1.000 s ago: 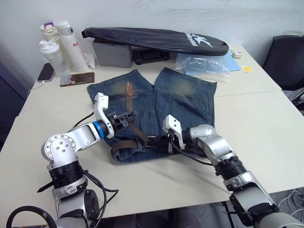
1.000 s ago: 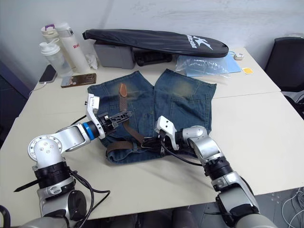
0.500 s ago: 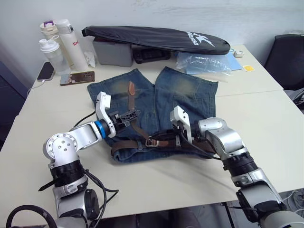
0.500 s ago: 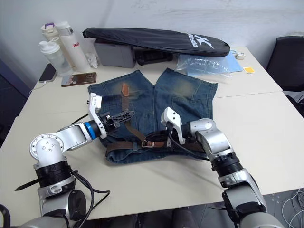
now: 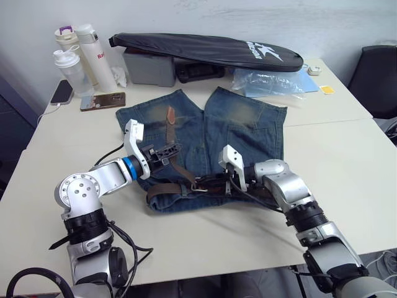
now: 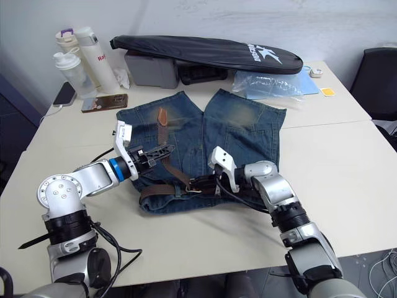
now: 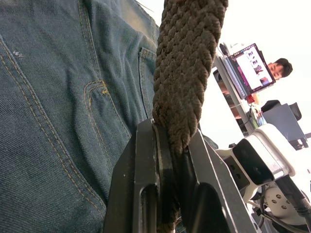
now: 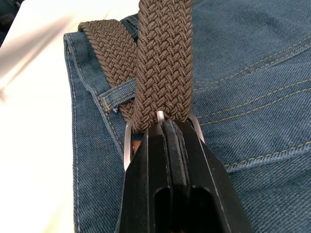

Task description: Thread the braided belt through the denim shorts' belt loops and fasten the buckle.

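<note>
The denim shorts (image 5: 248,124) lie flat on the table, waistband toward me. The braided belt (image 5: 162,189) runs along that waistband, and its free end climbs over the left leg to a tan tip (image 5: 168,115). My left gripper (image 5: 162,151) is shut on this free strap (image 7: 187,73) above the left leg. My right gripper (image 5: 208,183) is shut at the silver buckle (image 8: 127,145), where the strap (image 8: 163,58) passes through the frame. A belt loop (image 8: 119,94) crosses the belt just beyond the buckle.
A long black zipped bag (image 5: 205,49) lies on a grey box (image 5: 147,67) at the table's far edge. Bottles (image 5: 68,68) and two phones (image 5: 102,100) sit at the far left, a plastic bag (image 5: 267,82) at the far right. A black chair (image 5: 378,74) stands off the right side.
My right wrist rose and drew slightly right half a second ago, then settled lower again, still at the buckle. The left gripper keeps its hold in the same spot.
</note>
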